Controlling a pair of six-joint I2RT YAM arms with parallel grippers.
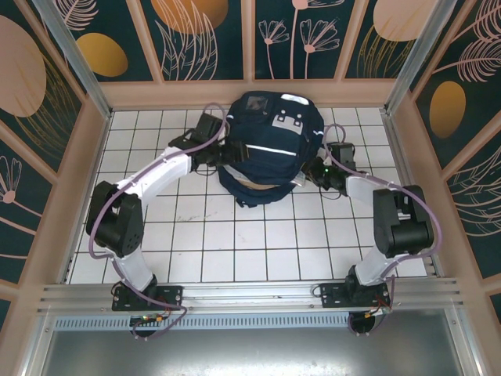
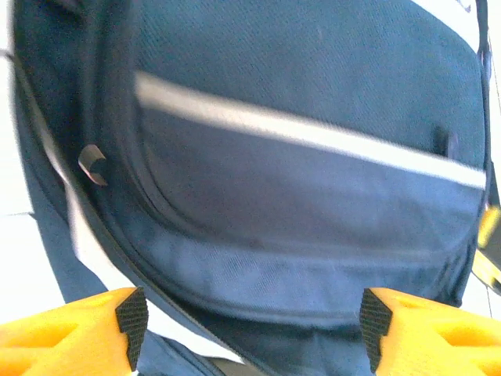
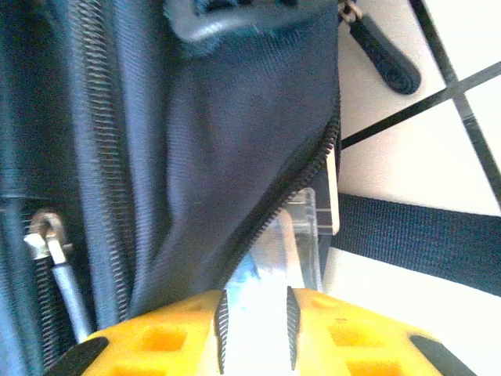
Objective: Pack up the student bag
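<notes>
The navy student bag [image 1: 270, 149] lies at the far middle of the tiled table, its grey patches facing up. My left gripper [image 1: 221, 157] is at the bag's left side. In the left wrist view this gripper [image 2: 254, 333] stands wide open, with the bag's front panel [image 2: 297, 204] and white stripe [image 2: 313, 133] close ahead of it. My right gripper [image 1: 315, 174] is at the bag's right side. There it [image 3: 254, 333] is partly open around a clear plastic case [image 3: 301, 235], whose far end sits under the open zipper edge [image 3: 301, 184] of the bag [image 3: 227, 125].
A dark strap [image 3: 415, 235] lies across the white tiles right of the case, and a black zipper pull [image 3: 387, 59] rests beyond it. A metal zipper pull [image 3: 47, 235] hangs on the bag's left zipper. Wooden walls [image 1: 250, 94] enclose the table.
</notes>
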